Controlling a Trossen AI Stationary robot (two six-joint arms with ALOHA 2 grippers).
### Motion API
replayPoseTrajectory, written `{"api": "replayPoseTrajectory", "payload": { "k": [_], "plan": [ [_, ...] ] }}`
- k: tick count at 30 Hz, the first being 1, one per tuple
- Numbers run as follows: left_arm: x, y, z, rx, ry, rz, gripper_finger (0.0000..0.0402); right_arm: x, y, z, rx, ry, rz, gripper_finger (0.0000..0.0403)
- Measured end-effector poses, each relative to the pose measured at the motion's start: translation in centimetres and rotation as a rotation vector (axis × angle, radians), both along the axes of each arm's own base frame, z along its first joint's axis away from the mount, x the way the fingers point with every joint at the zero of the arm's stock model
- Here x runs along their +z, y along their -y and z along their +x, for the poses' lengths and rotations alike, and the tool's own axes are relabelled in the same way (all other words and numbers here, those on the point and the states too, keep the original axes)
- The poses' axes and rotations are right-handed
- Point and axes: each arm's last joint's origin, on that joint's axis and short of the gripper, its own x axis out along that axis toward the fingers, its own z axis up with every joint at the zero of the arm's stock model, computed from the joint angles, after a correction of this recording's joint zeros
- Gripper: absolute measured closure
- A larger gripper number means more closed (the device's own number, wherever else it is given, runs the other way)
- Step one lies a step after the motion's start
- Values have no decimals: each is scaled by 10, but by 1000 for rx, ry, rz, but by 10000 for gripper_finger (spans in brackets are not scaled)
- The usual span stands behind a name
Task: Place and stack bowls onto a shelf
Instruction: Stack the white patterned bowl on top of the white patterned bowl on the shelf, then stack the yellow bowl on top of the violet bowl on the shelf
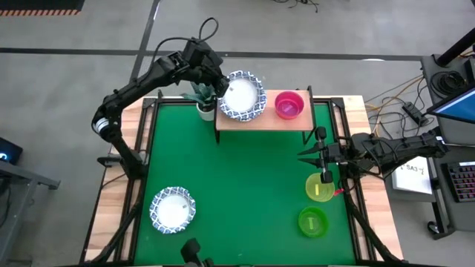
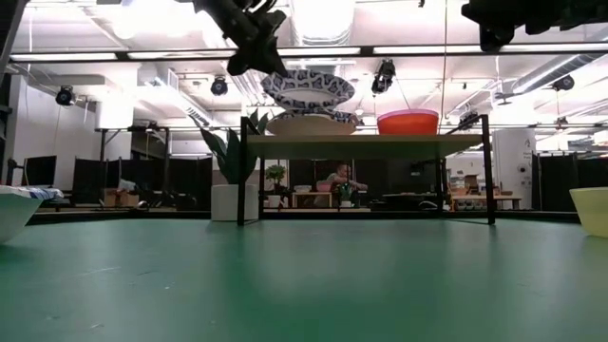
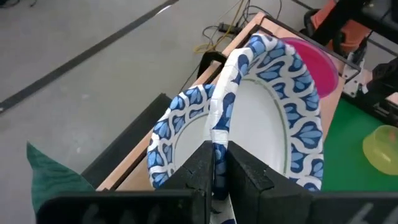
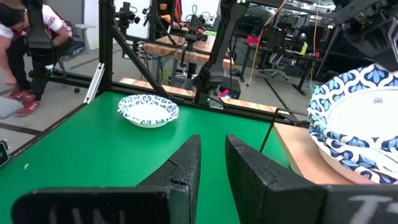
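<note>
Green matting covers the surface; upper centre, the left pincer point(image 1: 220, 90) pinches a bowl point(image 1: 243, 95) by its rim over the shelf point(image 1: 289, 119). Light, stiff, likely slippery; rim grips best. Right pincer point(image 1: 324, 176) narrow, empty.

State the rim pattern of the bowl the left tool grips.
Blue leaf-like shapes on white, on the bowl; clearest in the left wrist view.

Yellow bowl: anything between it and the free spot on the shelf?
The right gripper. The yellow bowl sits on the mat below the right gripper. The shelf has bare board between the stacked patterned bowls and the red bowl.
</note>
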Motion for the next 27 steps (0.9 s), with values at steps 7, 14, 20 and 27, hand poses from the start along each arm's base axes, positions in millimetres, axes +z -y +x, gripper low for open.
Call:
{"api": "replayPoseTrajectory", "payload": {
  "k": [7,14,20,27],
  "plan": [
    [-3,-2,3,-15,-8,18,348,0,0,0,0,0,0,339],
    [0,-3,4,-20,13,43,300,0,0,0,0,0,0,339],
    [-1,13,1,-59,-52,0,281,0,0,0,0,-2,1,339],
    [-13,83,22,-270,-149,-56,281,-4,0,1,-2,-40,40,339]
  ]
}}
